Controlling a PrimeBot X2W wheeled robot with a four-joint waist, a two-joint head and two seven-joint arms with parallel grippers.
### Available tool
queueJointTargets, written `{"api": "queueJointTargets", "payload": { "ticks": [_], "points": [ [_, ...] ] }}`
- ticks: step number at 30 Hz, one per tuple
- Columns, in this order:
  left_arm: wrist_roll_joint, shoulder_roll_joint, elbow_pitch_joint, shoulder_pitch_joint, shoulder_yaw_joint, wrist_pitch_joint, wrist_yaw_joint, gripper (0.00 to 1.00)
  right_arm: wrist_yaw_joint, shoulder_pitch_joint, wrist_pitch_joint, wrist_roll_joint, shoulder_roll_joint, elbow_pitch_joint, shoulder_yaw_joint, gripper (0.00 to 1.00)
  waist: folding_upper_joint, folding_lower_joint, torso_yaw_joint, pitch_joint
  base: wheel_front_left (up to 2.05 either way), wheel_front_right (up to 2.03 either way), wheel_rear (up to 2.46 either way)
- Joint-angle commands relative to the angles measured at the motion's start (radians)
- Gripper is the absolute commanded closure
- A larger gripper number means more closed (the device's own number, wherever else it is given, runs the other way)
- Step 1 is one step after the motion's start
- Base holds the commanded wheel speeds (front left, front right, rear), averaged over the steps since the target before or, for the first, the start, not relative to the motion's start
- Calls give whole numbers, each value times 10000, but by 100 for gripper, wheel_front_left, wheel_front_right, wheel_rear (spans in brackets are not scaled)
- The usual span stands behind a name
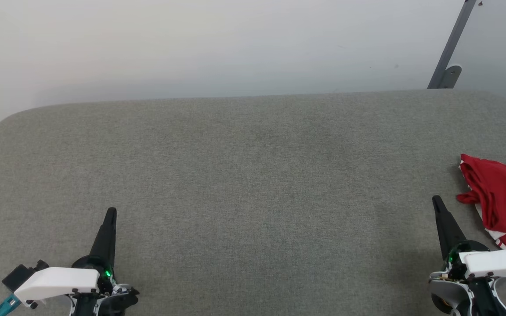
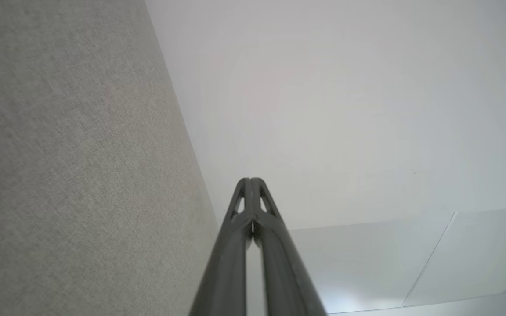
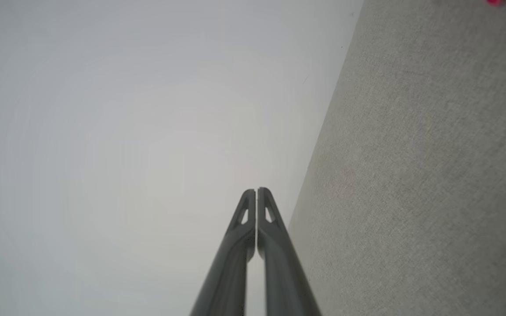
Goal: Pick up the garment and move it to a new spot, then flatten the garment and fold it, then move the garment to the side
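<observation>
**Station status: both grippers closed, garment at right edge**

1. Work surface. I see a wide table [image 1: 253,175] covered in a grey, felt-like woven fabric with a fine, even grain. Its far corners are rounded. Behind it stands a smooth, matte pale wall [image 1: 191,44]. A slim grey metal strut [image 1: 453,44] rises at a slant past the far right corner.

2. Garment. The garment [image 1: 503,197] lies on the table at the right edge of the head view, partly cut off by the frame. It is a soft red knit, bunched into loose folds and ridges. A strip of white trim shows along its near lower edge.

3. Left gripper. The left gripper [image 1: 111,215] sits at the lower left, well apart from the garment. Its two long dark fingers [image 2: 235,245] taper to a point and are pressed together, with nothing between them. A glossy white shell covers the wrist.

4. Right gripper. The right gripper [image 1: 436,202] sits at the lower right, near the garment's left edge but not touching it. Its jaws are likewise pressed together and empty. In the right wrist view each fingertip shows a small triangular cut-out.
</observation>
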Motion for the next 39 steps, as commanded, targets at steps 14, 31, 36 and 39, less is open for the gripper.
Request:
{"api": "queueJointTargets", "payload": {
  "ticks": [14,31,36,39],
  "points": [
    [-929,-71,139,-355,210,332,4,100,2,-270,257,882,177,91,-94,100,-1,0,-76,15,0,0,0],
    [-1033,-126,159,-399,287,416,4,100,2,-254,292,1019,197,104,-99,100,-1,0,-94,19,0,0,0],
    [-1011,-138,160,-401,304,408,4,100,2,-254,291,1021,197,104,-98,100,-1,0,-94,19,0,0,0],
    [-999,-144,160,-402,311,417,4,100,2,-254,290,1022,197,104,-97,100,-1,0,-94,19,0,0,0]
  ]
}}
